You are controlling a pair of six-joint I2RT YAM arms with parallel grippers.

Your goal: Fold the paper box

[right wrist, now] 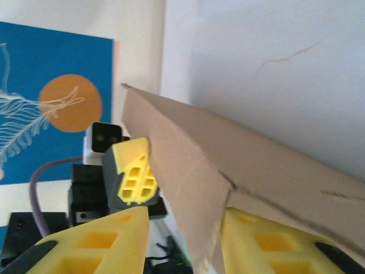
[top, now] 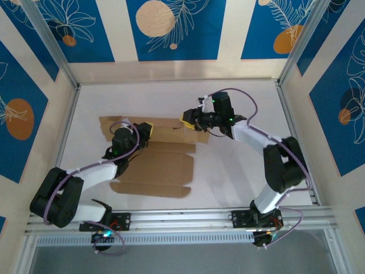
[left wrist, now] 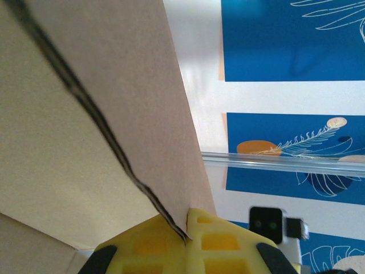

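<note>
The paper box (top: 165,165) lies mostly flat on the white table, brown and unprinted, with its far strip of flaps lifted. My left gripper (top: 144,128) is at the far left part of that strip. Its yellow fingers (left wrist: 228,245) are shut on the edge of a raised cardboard panel (left wrist: 85,114). My right gripper (top: 188,120) is at the far right end of the strip. Its jaws stand open around a tilted flap (right wrist: 228,154), which rests against the right finger (right wrist: 274,242), with a gap to the left finger (right wrist: 91,245). The left gripper (right wrist: 134,171) faces it from the left.
Aluminium frame rails (top: 182,217) run along the table's near edge and up the back corners. Cream walls with blue leaf-pattern panels (top: 171,28) enclose the table on three sides. Bare white tabletop (top: 239,171) lies right of the box.
</note>
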